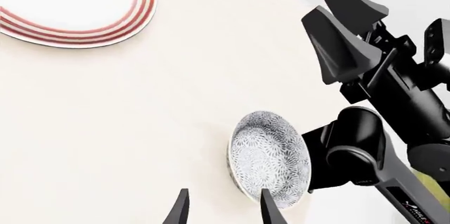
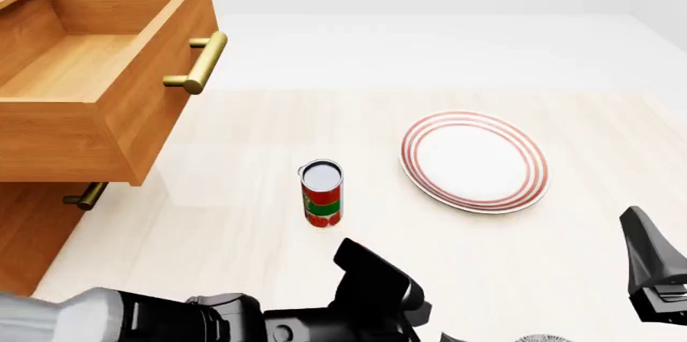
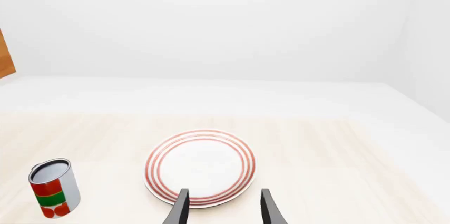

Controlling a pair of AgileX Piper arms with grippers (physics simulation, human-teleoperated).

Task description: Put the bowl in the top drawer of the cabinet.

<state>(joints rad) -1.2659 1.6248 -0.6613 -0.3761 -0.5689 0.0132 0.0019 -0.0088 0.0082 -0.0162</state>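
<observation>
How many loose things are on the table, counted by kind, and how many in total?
Bowl: 1
Plate: 1
Can: 1
Total: 3

The left arm point(image 2: 215, 318) lies low along the near edge in the front view. The left gripper point(image 1: 223, 208) has its fingers spread apart. The right gripper point(image 3: 223, 208) is parted too, its fingers point(image 1: 344, 34) raised in the left wrist view.
</observation>
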